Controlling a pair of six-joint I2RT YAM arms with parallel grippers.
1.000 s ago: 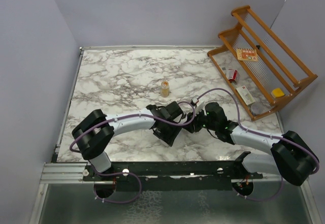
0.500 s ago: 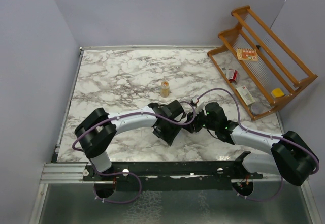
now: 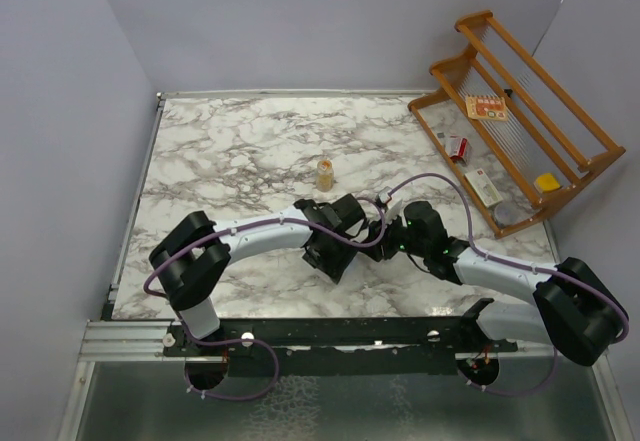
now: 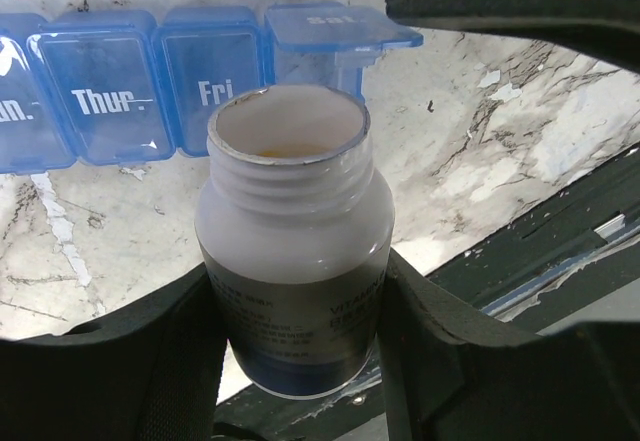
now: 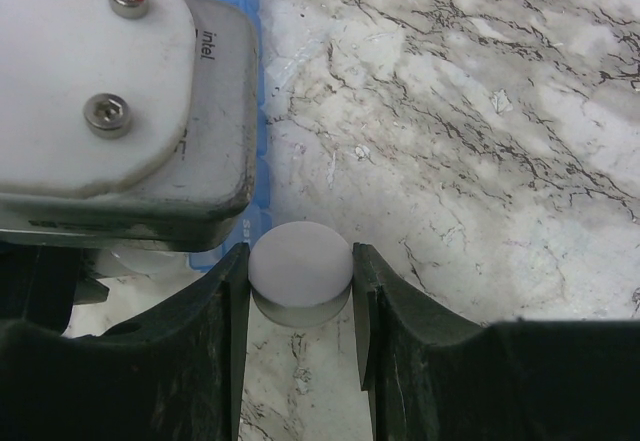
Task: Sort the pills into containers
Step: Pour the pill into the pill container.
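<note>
**Marble counter** (image 3: 230, 151), white with grey veins, walled on three sides. A slatted wooden rack (image 3: 530, 131) with small packets leans at its right edge.

**Arms.** Both reach in from the near edge and meet at the middle of the counter.

**The containers** (image 4: 150, 91). One narrow strip of joined compartments in translucent blue plastic, lying flat on the counter under the two wrists. The lids carry white day names: "Thur" and "Fri" are shut, and the lid of the next compartment stands raised. In the right wrist view the strip shows as a blue edge beside the left arm's camera housing.

**Left gripper** (image 4: 296, 291). It pinches a white bottle (image 4: 290, 211) by its labelled body. The bottle is uncapped, and its open mouth sits just in front of the compartment with the raised lid.

**Right gripper** (image 5: 300, 281). It is closed on a round white cap (image 5: 300, 264), held just above the counter beside the strip.

**Amber bottle** (image 3: 325, 173). It stands upright on the counter, apart from and beyond the arms.
</note>
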